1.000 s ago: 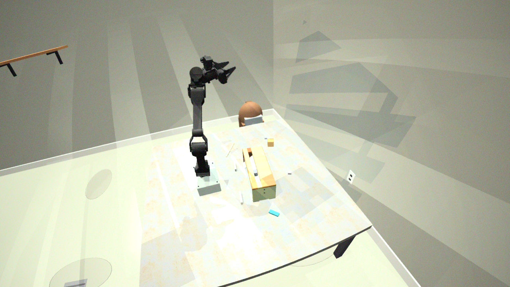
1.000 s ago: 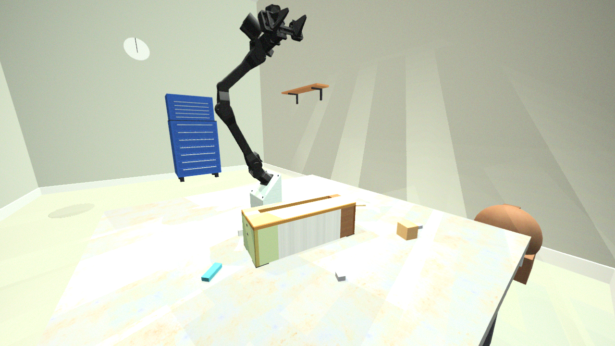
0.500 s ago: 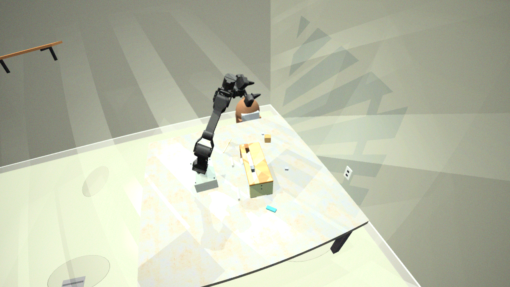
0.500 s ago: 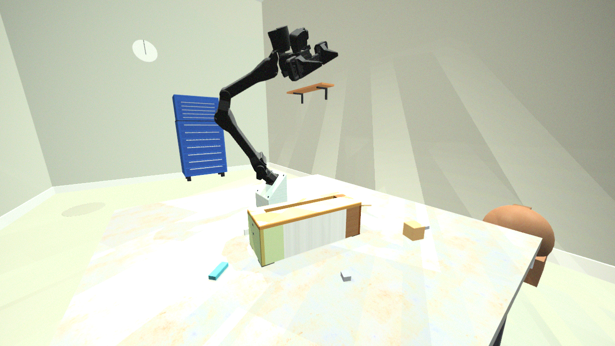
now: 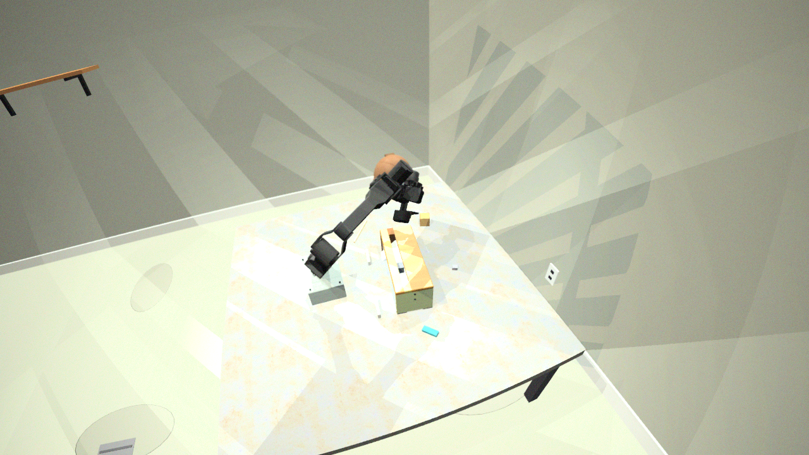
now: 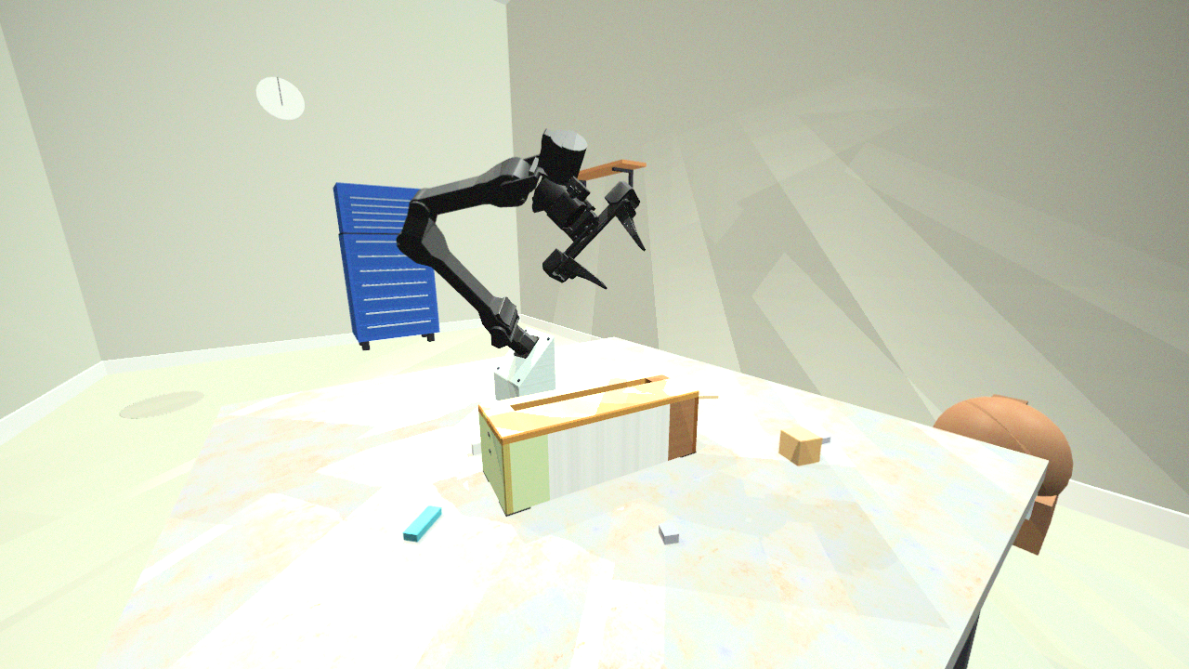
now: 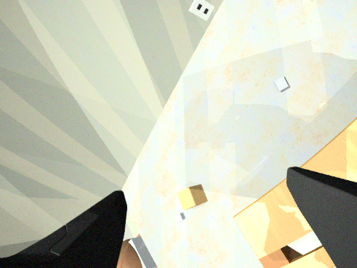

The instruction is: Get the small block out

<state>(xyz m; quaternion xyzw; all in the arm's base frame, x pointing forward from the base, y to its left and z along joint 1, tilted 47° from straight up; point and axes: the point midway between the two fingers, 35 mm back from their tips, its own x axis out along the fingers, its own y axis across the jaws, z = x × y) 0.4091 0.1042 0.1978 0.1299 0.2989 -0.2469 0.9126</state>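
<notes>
The box [image 5: 419, 265] [image 6: 607, 451] [image 7: 264, 223] stands upright on the table [image 5: 271, 384] [image 6: 333, 607]. It has an orange-yellow top with a long slot, a pale front panel, a green end and a brown end. A small grey block [image 5: 400, 266] shows through the slot, partway along; the shelf's ends are not clear to me. My gripper [image 6: 624, 268] [image 7: 207, 189] is open and empty, fingers wide apart, high above the table. In the top view it appears beyond the box's brown end. In the wrist view the right finger covers part of the box top.
A tan cube [image 5: 425, 219] [image 6: 800, 446] [image 7: 193, 196] lies off the box's brown end, a small grey cube [image 5: 454, 267] [image 6: 668, 533] [image 7: 282, 84] in front, a cyan bar [image 5: 430, 331] [image 6: 422, 524] near the green end. White pieces [image 5: 369, 259] [image 5: 378, 308] lie between box and arm base.
</notes>
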